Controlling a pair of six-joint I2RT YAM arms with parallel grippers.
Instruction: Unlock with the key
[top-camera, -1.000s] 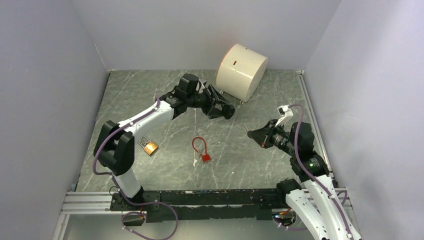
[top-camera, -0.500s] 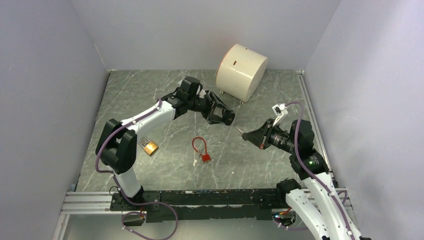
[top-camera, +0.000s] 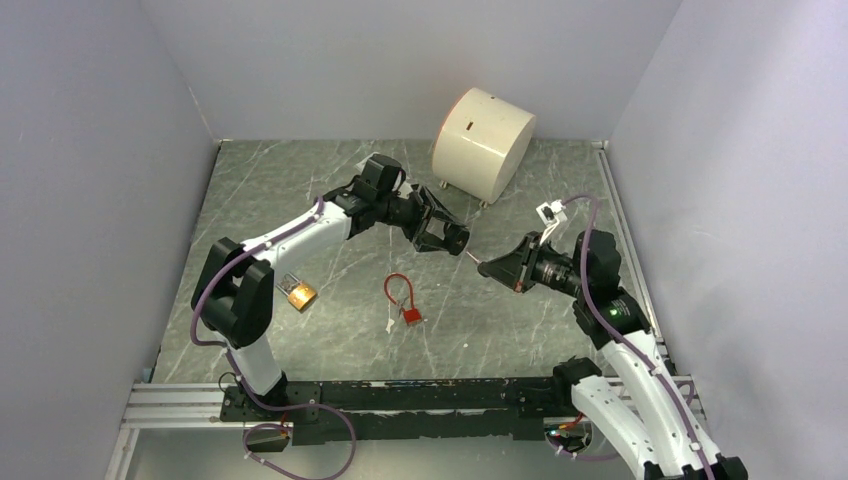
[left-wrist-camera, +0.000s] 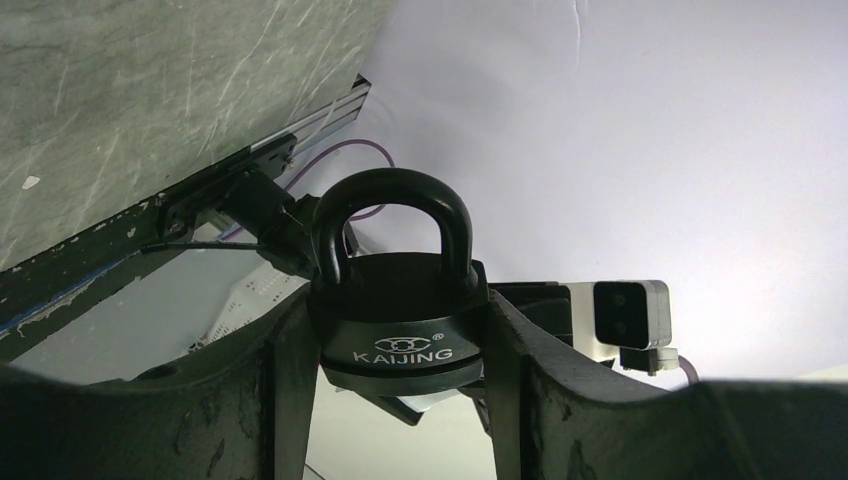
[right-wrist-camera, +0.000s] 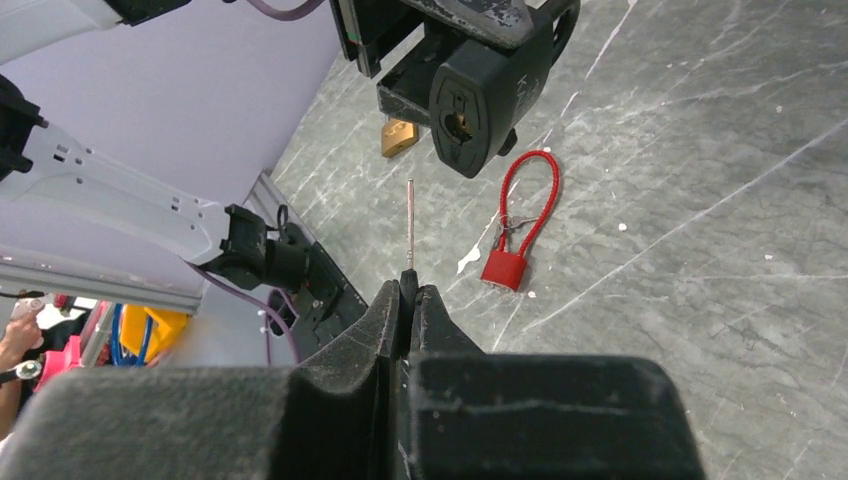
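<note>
Holds a black padlock (left-wrist-camera: 398, 325) in the left gripper (top-camera: 450, 236), up off the marble table (top-camera: 290, 190) near its middle. Jaws partway apart, pressing the lock body from both sides. Shackle (left-wrist-camera: 392, 205) closed and pointing away from the right arm, KAIJING lettering across the body. Presents the lock's underside, with its keyhole (right-wrist-camera: 458, 125), toward the right arm.

Pinches the key (right-wrist-camera: 410, 225) in the right gripper (right-wrist-camera: 408, 290), jaws closed tight on its head, the thin blade sticking straight out ahead. Sits short of the lock: blade tip apart from the body, below and to the left of the keyhole in the right wrist view, not lined up with it. From the top camera, the two grippers face each other tip to tip, near but not touching.

On the table under and in front of that gap, a red cable lock (top-camera: 411, 315) lying flat, thin red loop and small red body, with something small and pale beside the body, too small to tell. Apart from both grippers.

Further left, beside the left arm's elbow, a brass padlock (top-camera: 299, 293) flat on the marble. At the back, a large cream cylinder (top-camera: 483, 143) on its side by the rear wall, just behind the left gripper and not between lock and key. Along the near edge, an aluminium rail (top-camera: 180, 400) at the arm bases. Grey walls (top-camera: 100, 150) on three sides.
</note>
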